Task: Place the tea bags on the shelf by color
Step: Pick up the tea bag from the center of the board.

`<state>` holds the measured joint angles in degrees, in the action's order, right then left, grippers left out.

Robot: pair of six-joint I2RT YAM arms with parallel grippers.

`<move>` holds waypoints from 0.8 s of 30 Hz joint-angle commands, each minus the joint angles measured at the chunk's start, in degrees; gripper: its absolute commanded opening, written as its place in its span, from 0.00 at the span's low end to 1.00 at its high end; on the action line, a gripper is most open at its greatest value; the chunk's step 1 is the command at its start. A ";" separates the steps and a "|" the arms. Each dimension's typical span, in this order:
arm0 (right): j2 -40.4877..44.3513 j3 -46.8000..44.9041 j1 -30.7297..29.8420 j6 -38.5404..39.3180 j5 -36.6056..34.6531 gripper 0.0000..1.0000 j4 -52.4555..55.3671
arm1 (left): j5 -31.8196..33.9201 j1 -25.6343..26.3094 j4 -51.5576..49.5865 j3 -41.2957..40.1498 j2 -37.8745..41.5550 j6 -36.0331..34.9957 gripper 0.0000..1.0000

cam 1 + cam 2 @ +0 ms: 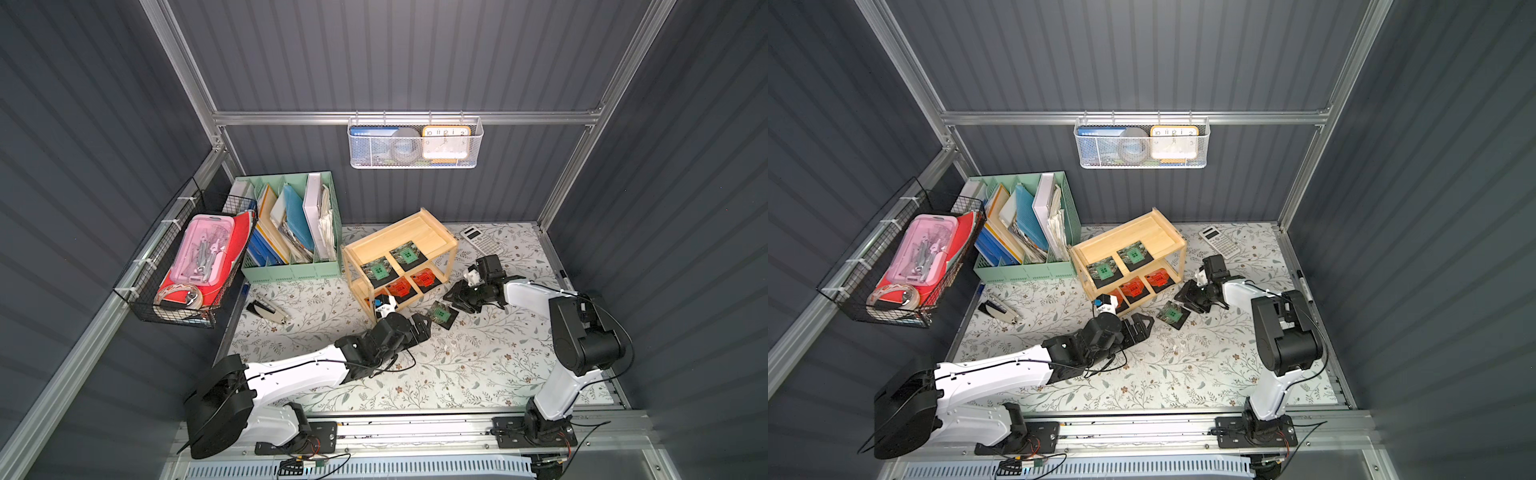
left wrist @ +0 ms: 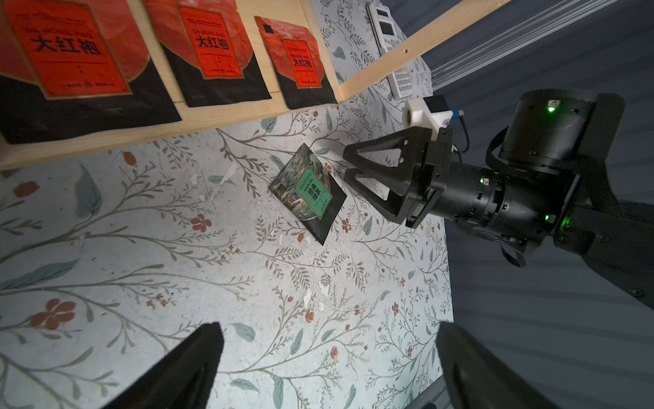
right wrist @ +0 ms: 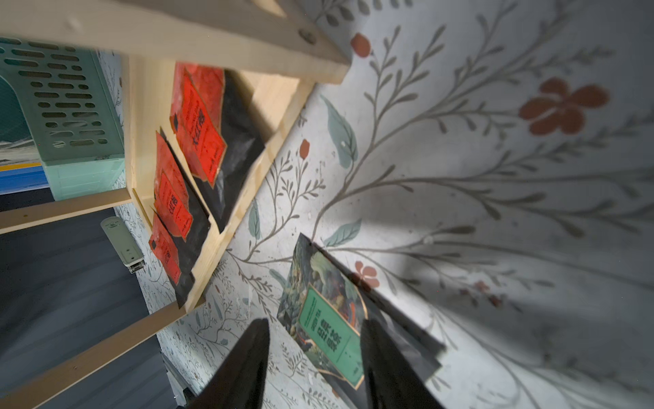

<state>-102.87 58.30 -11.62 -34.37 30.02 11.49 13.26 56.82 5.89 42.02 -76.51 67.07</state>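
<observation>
My right hand, jaws parted and holding nothing, hangs low just beside the last green tea bag — flat on the bench before the shelf, directly ahead of my fingertips — nearer than my spread, empty left hand.

Red tea bags: "DA HONG PAO", 大红袍. Green tea bag: "GREEN TEA". Clock: 11, 12.
</observation>
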 commanded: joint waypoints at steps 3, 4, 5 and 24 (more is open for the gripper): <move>-3.17 1.89 0.45 1.22 1.94 0.47 -0.54 | -0.63 0.57 0.42 2.35 -2.44 -0.27 1.00; -3.54 1.98 0.50 1.32 2.14 0.47 -0.58 | -0.64 0.58 0.38 2.48 -2.71 -0.28 1.00; -3.93 2.12 0.54 1.42 2.36 0.47 -0.66 | -0.64 0.66 0.44 2.75 -2.96 -0.35 1.00; -3.30 -2.10 0.34 2.72 9.31 0.46 -0.90 | -2.09 0.66 4.08 6.96 -12.02 -1.79 1.00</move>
<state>-107.15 57.84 -11.29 -32.64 37.36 10.24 11.94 57.12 8.47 47.53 -87.24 66.83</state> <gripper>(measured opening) 0.461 0.997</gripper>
